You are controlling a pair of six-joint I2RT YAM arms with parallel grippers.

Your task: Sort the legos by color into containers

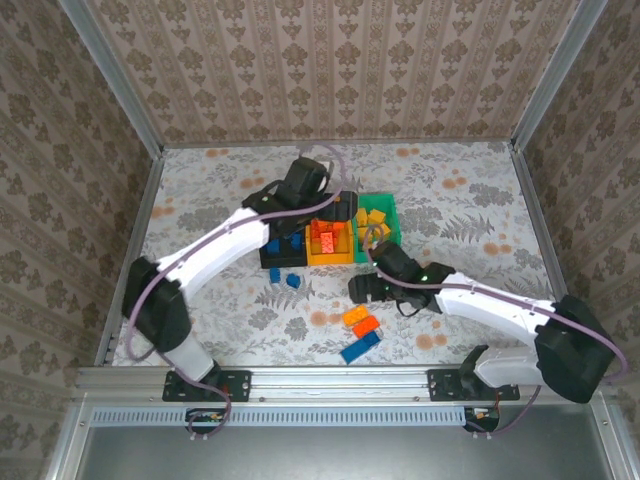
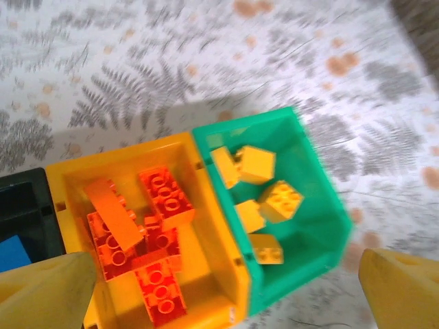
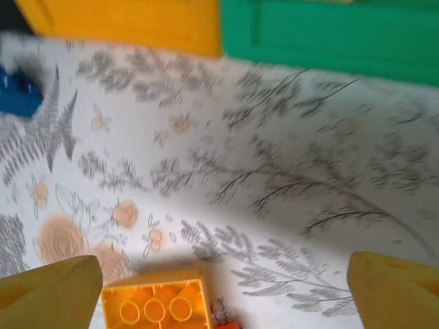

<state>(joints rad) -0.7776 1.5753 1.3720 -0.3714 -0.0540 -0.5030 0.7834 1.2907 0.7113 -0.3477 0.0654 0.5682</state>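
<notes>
From above, the right gripper (image 1: 365,288) hangs low over the table with its fingers spread and nothing in them. A yellow-orange brick (image 1: 357,316) lies close at its 6 o'clock. A red-orange brick (image 1: 367,328) sits right beside that one. The right arm is the nearer one. It is bent and reaches toward 10 o'clock. The left gripper (image 1: 338,212) is up over the orange-yellow bin (image 1: 330,257).

In the left wrist view, the left gripper (image 2: 226,281) is wide open and empty. Below it, red-orange bricks (image 2: 161,199) lie in the orange-yellow bin (image 2: 123,154). The green bin (image 2: 322,226) is at 3 o'clock.

In the right wrist view, the yellow-orange brick (image 3: 156,305) lies between the spread fingers (image 3: 55,288), nearer the 9 o'clock one. I think the right gripper (image 3: 223,291) should slide that way and go down. The green bin (image 3: 329,34) waits at 12 o'clock.
</notes>
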